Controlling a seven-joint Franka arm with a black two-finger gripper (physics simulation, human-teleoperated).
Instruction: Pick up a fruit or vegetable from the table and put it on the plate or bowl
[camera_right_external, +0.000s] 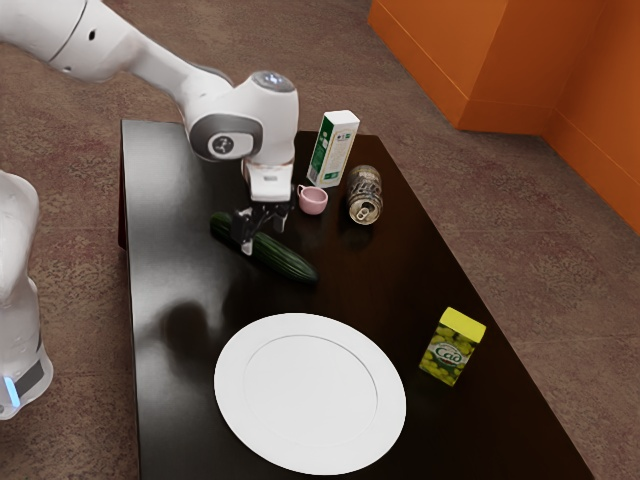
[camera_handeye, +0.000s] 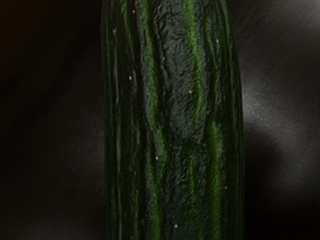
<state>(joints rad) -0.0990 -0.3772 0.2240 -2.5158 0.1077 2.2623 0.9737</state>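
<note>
Cucumber (camera_right_external: 278, 257) lies on the glossy black surface (camera_right_external: 165, 210), near the white plate (camera_right_external: 310, 390). The fingers (camera_right_external: 241, 228) stand spread astride it, released. Brown carpet (camera_right_external: 500, 230) and orange walls (camera_right_external: 520, 60) surround.

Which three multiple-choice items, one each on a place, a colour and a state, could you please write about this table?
1. Where is the pink cup?
A. Beside the can, near the carton
B. On the floor
C. At the table's near edge

2. What colour is the plate?
A. Blue
B. White
C. Red

3. How is the can placed?
A. Upright
B. Stacked on a box
C. Lying on its side

Answers:
1 A: the cup stands right next to the can, just below the carton in the exterior view.
2 B: the round plate is plain white against the black table.
3 C: the can's top faces sideways, toward the camera.
</note>
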